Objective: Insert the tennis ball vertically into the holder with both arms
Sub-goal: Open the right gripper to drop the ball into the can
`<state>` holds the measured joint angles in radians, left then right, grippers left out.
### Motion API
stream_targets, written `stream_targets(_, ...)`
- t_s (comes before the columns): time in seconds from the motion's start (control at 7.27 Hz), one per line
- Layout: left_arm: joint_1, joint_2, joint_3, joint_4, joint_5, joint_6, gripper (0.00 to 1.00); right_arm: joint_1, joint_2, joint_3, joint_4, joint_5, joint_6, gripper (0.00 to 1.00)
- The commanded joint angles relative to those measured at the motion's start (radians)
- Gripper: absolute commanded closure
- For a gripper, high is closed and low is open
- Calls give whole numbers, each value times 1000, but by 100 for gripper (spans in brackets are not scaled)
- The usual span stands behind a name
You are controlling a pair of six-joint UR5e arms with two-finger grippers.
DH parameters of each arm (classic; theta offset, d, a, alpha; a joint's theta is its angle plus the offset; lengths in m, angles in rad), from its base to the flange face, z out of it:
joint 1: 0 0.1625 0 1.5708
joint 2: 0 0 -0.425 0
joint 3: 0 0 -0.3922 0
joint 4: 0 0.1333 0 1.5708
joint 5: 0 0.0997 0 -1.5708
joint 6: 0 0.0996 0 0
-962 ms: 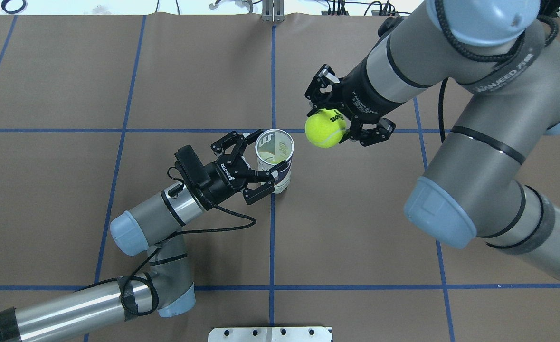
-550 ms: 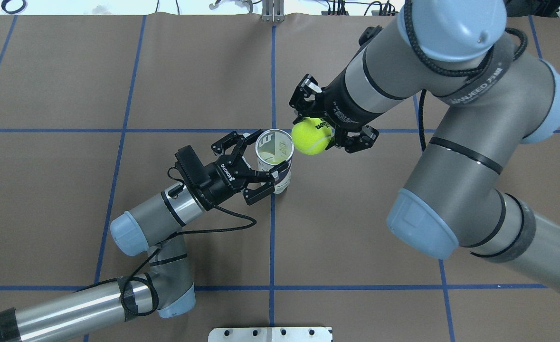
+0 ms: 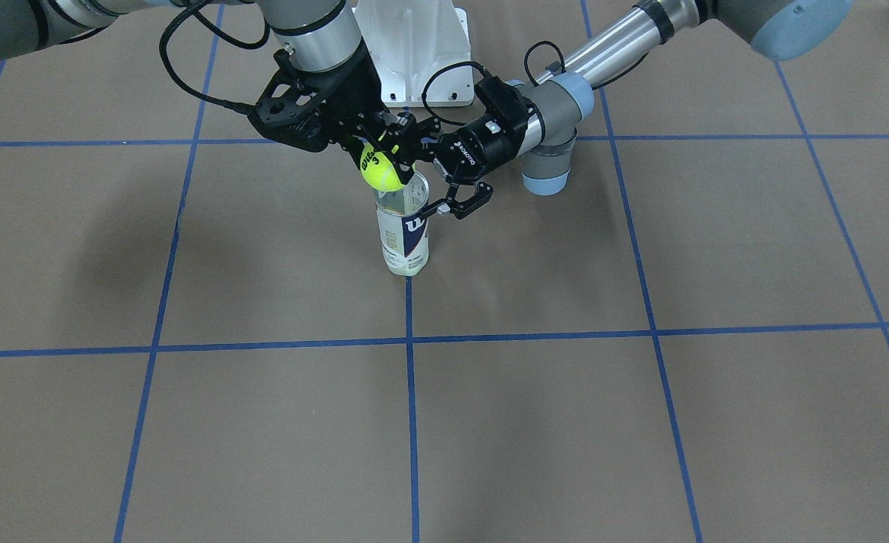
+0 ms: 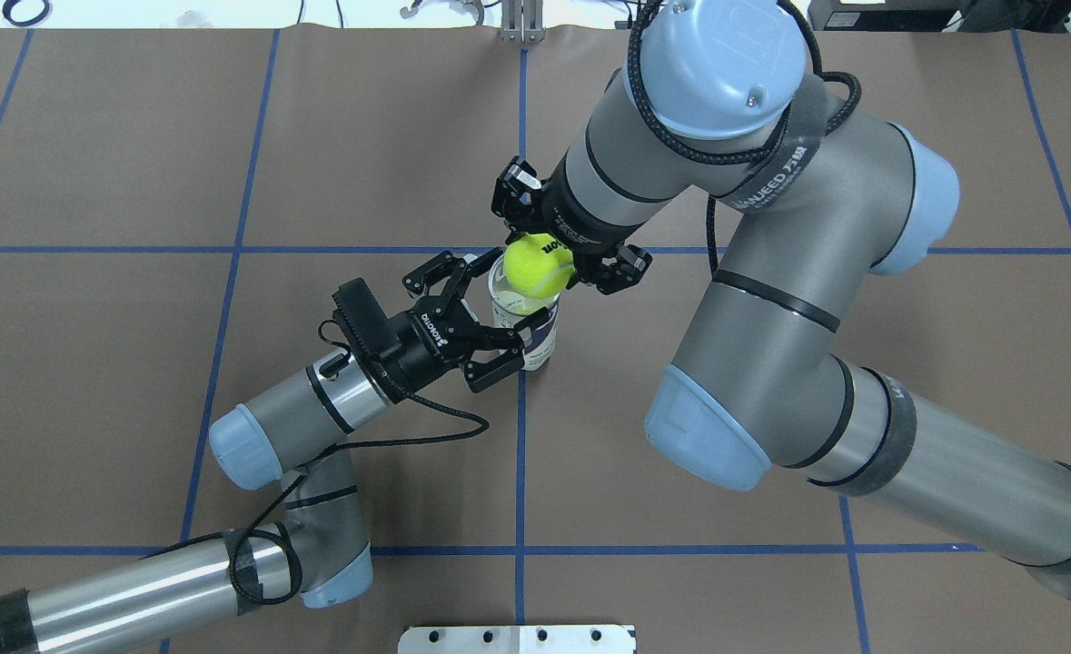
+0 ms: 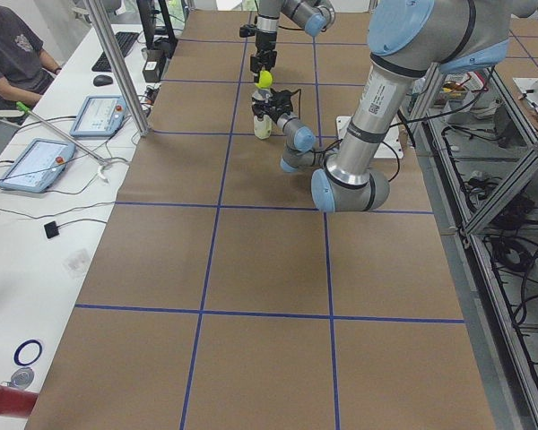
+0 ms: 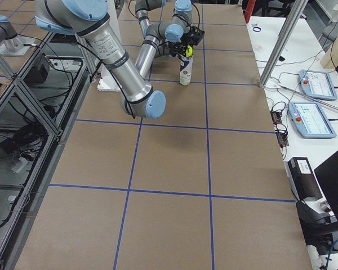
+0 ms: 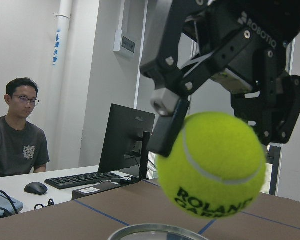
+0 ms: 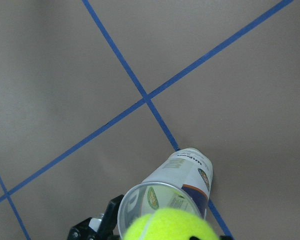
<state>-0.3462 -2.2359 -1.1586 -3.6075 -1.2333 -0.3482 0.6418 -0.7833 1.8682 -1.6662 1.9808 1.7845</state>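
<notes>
Ball (image 3: 381,170) sits squeezed in the right gripper (image 4: 544,259); the holder (image 3: 405,234) stands just under it, between the left gripper's open fingers. Dropped off to one side, it could bump the holder's top and bounce away.

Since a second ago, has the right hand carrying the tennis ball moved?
Yes. In the overhead view the right hand and tennis ball shifted left toward the vertical blue tape line, now sitting over the open mouth of the holder.

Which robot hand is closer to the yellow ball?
Right. The right gripper is shut on the tennis ball, holding it just over the holder's open top. The left gripper is lower down, open around the holder's side.
</notes>
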Motion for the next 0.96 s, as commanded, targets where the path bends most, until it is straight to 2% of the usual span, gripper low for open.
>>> stream_targets(0.0, 1, -1, 0, 0, 0, 0, 8, -1, 19, -24, 0, 0, -5, 93)
stream_targets(0.14, 1, -1, 0, 0, 0, 0, 8, -1, 18, -30, 2, 0, -5, 89)
stream_targets(0.28, 1, -2, 0, 0, 0, 0, 8, -2, 16, -30, 2, 0, -5, 60)
stream_targets(0.41, 1, -1, 0, 0, 0, 0, 8, -8, 13, -29, 2, -6, -8, 4)
stream_targets(0.83, 1, -1, 0, 0, 0, 0, 8, -8, 13, -29, 2, -16, -8, 1)
